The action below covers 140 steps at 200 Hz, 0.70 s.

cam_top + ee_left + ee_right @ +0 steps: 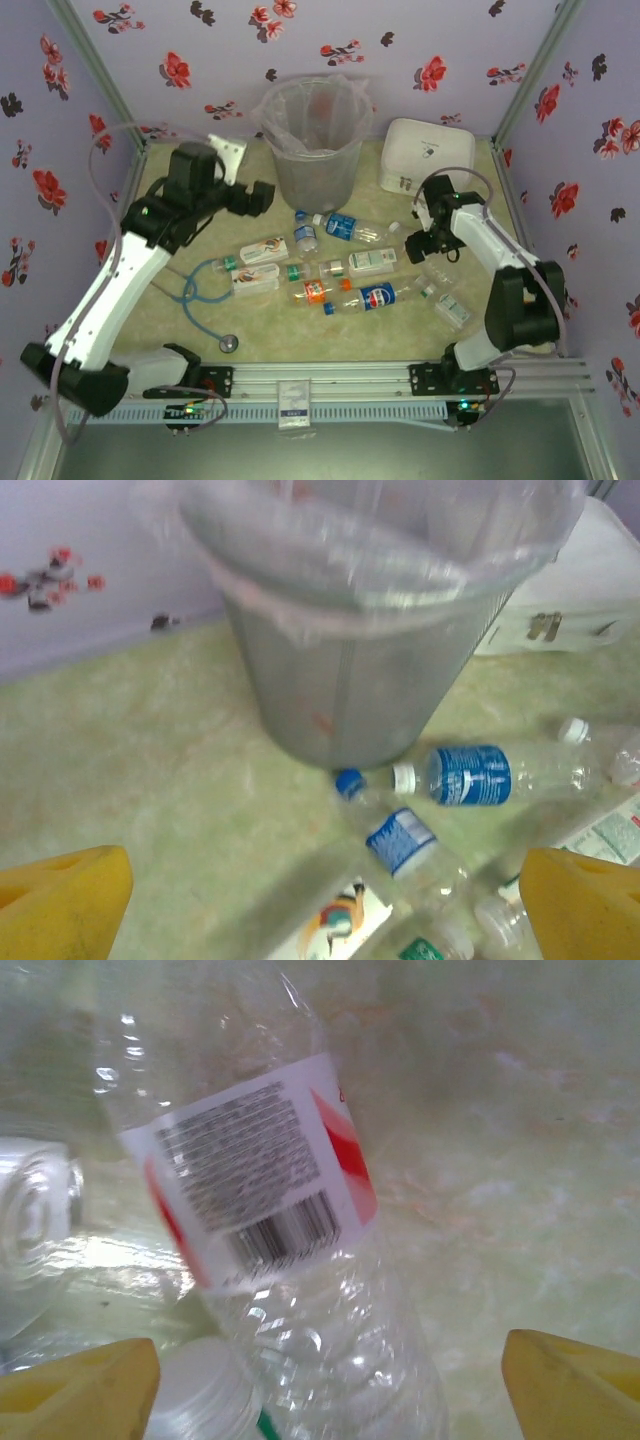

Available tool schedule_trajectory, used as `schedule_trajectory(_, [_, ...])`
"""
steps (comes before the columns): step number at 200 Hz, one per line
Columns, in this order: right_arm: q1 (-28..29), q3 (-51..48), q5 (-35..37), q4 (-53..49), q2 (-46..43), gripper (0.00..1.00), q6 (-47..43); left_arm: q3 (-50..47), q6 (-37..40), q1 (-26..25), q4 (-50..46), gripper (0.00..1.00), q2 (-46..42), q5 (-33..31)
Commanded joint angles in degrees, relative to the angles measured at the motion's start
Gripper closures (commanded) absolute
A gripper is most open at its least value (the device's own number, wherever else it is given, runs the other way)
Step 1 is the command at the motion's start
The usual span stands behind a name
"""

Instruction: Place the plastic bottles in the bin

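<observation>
The left tool (pixel 320 920) is spread wide with nothing between its yellow fingers (pixel 60 905). It hangs high, just beside the bin (pixel 340 700), and faces the bin's wall rather than its mouth. Empty and this close to the bucket, it looks free for another pick. Nearest to it, a small blue-capped bottle (pixel 400 840) and a larger blue-labelled bottle (pixel 470 775) lie on their sides on the green surface (pixel 150 760) at the foot of the bin. Lying flat, they offer their round bodies to a grasp from above.

The right tool (pixel 325 1390) is also wide apart. It straddles a clear bottle (pixel 265 1185) with a red-and-white barcode label that lies on the surface. Neither finger appears to touch the bottle, so it is lined up for a grasp, not held. A neighbour's white cap (pixel 205 1390) sits close to one finger and could get caught as the tool closes.

Further out, the other bottles (pixel 372 262) lie in a loose band between the arms, in front of the bin. The bin stands upright at the back, and its liner bag (pixel 345 85) is folded over the rim, which keeps the mouth open. I cannot tell what is inside it. The white latched case (pixel 428 155) and the stethoscope (pixel 200 295) lie to either side, outside the job.
</observation>
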Motion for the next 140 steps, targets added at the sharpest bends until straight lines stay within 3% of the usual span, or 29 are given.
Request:
schedule_trajectory(1, [-1.38,2.71,-4.97,2.24,4.71,0.08,-5.51,-10.45,-6.40,0.41,1.70,0.00,-5.77,0.66])
schedule_trajectory(34, [-1.45,5.80,-7.43,1.54,12.12,0.08,-7.10,-22.21,-11.17,0.63,0.58,0.00,-12.47,1.17])
schedule_trajectory(65, [-1.72,8.44,-6.54,1.54,16.37,0.14,-7.11,-25.76,-12.46,0.62,0.56,0.00,-13.34,1.16])
schedule_trajectory(140, [-2.50,12.26,-3.23,-3.85,9.03,0.41,-6.72,-25.47,-11.18,0.80,3.65,0.00,-8.45,1.68])
